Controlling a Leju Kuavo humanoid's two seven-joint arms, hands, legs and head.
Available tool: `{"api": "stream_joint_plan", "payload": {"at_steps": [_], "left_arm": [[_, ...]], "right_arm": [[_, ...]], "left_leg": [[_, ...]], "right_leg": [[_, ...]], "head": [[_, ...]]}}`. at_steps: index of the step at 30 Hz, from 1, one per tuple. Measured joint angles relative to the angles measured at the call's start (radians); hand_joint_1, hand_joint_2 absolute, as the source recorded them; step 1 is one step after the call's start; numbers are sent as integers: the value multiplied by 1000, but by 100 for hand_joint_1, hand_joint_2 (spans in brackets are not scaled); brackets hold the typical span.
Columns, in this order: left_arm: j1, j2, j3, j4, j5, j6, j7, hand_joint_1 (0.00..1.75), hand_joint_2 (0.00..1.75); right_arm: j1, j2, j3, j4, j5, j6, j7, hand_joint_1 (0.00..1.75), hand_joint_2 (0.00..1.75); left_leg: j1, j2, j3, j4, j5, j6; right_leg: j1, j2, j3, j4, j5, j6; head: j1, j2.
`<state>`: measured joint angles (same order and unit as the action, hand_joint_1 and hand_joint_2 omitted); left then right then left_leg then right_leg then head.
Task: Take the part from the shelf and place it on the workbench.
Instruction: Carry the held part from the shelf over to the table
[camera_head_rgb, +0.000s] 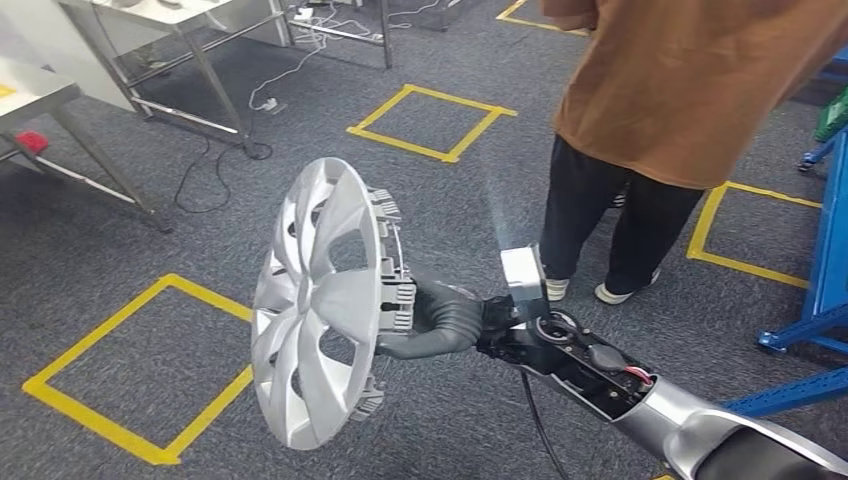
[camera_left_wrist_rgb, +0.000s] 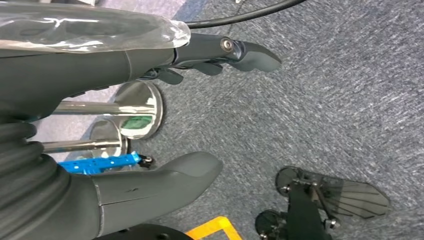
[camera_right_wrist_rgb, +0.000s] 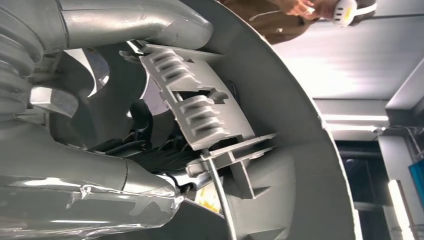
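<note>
Gripping the hubcap (camera_head_rgb: 318, 300) by its back rim, my right hand (camera_head_rgb: 440, 322) sits at the centre of the head view, fingers clamped on the clip ring behind the silver face. That part stands nearly on edge, tilted a little, its spoked front turned toward the left of the frame, held up above the grey carpet (camera_head_rgb: 130, 250). My right arm (camera_head_rgb: 640, 395) comes in from the lower right corner. In the right wrist view my thumb (camera_right_wrist_rgb: 135, 22) lies over the hubcap's inner rim (camera_right_wrist_rgb: 280, 100), and the ribbed plastic clips (camera_right_wrist_rgb: 200, 100) show just beside it.

My left hand (camera_left_wrist_rgb: 165, 115) hangs over the carpet in its wrist view, fingers (camera_left_wrist_rgb: 235, 50) and thumb (camera_left_wrist_rgb: 170, 180) spread apart with nothing between them.

Yellow tape squares (camera_head_rgb: 140, 370) mark the floor at lower left and upper centre. A person (camera_head_rgb: 680, 90) in a brown top and dark trousers stands at upper right, near the arm but apart from it. Metal table legs (camera_head_rgb: 210, 80) and loose cables (camera_head_rgb: 270, 90) fill the upper left; a blue frame (camera_head_rgb: 825, 270) runs down the right edge.
</note>
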<state>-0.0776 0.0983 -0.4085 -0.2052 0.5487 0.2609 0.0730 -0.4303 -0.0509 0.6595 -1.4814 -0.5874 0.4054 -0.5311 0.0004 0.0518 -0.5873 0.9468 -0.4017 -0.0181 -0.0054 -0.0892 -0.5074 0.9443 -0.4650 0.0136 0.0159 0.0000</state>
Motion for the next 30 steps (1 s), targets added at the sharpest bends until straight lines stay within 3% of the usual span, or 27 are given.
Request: {"api": "stream_joint_plan", "payload": {"at_steps": [2,3,5,7,8,9,11,13,15,17,19,21,23,24,26,28,30], "left_arm": [[2,0,0,0,1,0,0,0,175],[3,0,0,0,2,0,0,0,175],[2,0,0,0,2,0,0,0,175],[0,0,0,0,4,0,0,0,175],[0,0,0,0,4,0,0,0,175],[0,0,0,0,5,0,1,0,175],[1,-2,0,0,5,0,1,0,175],[0,-4,0,0,6,1,1,0,175],[0,-4,0,0,6,1,1,0,175],[3,-3,0,0,6,2,1,0,175],[5,-3,0,0,6,2,2,0,175],[2,-4,0,0,6,3,3,0,175],[0,-5,0,0,6,3,3,0,175],[1,-6,-1,0,6,3,4,0,175],[3,-5,-1,0,8,5,4,0,175],[2,-4,-1,0,8,5,4,0,175],[-1,-3,-2,0,7,5,3,0,175]], "right_arm": [[-2,2,0,0,0,0,0,175,175],[-2,3,0,0,0,1,0,175,175],[-2,4,0,0,-2,4,0,175,175],[-2,4,0,4,-5,6,0,175,175],[-1,4,1,7,-6,7,0,175,175],[-1,4,2,10,-7,9,0,175,175],[-3,4,5,16,-8,12,0,175,175],[-6,4,9,22,-9,13,0,175,175],[-10,5,11,27,-10,14,0,175,175],[-12,7,14,32,-11,14,-1,175,175],[-12,8,16,37,-11,15,-5,175,175],[-10,9,16,42,-11,15,-10,175,175],[-5,9,14,45,-11,12,-14,175,175],[-3,9,13,47,-11,10,-16,175,175],[2,9,8,46,-11,5,-19,175,175],[5,9,-1,42,-11,0,-21,175,175],[7,9,-11,34,-12,-4,-22,175,175]], "left_leg": [[2,-19,1,-2,1,13],[4,-28,3,-4,2,20],[8,-45,6,-7,3,31],[7,-66,7,-7,3,37],[6,-78,8,-6,2,37],[6,-91,10,-6,1,38],[6,-119,15,-5,-1,36],[5,-144,16,-1,-4,31],[7,-165,4,3,-2,22],[9,-180,-8,5,2,9],[7,-145,-28,41,-20,-3],[7,-90,-88,158,-77,-14],[13,-68,-153,277,-117,-22],[16,-63,-163,292,-112,-25],[20,-48,-123,210,-54,-28],[18,-8,-55,76,-1,-26],[12,13,-26,19,7,-12]], "right_leg": [[-2,-4,3,3,-8,11],[-5,11,-4,19,-21,16],[-9,57,-48,118,-78,24],[-9,81,-118,268,-139,26],[-9,84,-143,315,-147,26],[-9,85,-149,321,-134,25],[-10,94,-110,219,-58,20],[-12,129,-53,86,3,11],[-12,154,-23,25,8,5],[-14,140,-13,9,5,0],[-19,118,-8,0,9,-8],[-19,93,-4,-5,10,-13],[-18,68,-3,-5,7,-16],[-18,57,-3,-5,6,-16],[-20,38,2,-4,0,-12],[-17,21,7,-1,-9,-2],[-10,7,11,2,-16,9]], "head": [[4,0],[6,0],[18,0],[31,0],[36,0],[39,0],[46,0],[50,0],[48,0],[45,0],[35,0],[21,0],[12,0],[9,0],[2,0],[-5,0],[-5,0]]}}
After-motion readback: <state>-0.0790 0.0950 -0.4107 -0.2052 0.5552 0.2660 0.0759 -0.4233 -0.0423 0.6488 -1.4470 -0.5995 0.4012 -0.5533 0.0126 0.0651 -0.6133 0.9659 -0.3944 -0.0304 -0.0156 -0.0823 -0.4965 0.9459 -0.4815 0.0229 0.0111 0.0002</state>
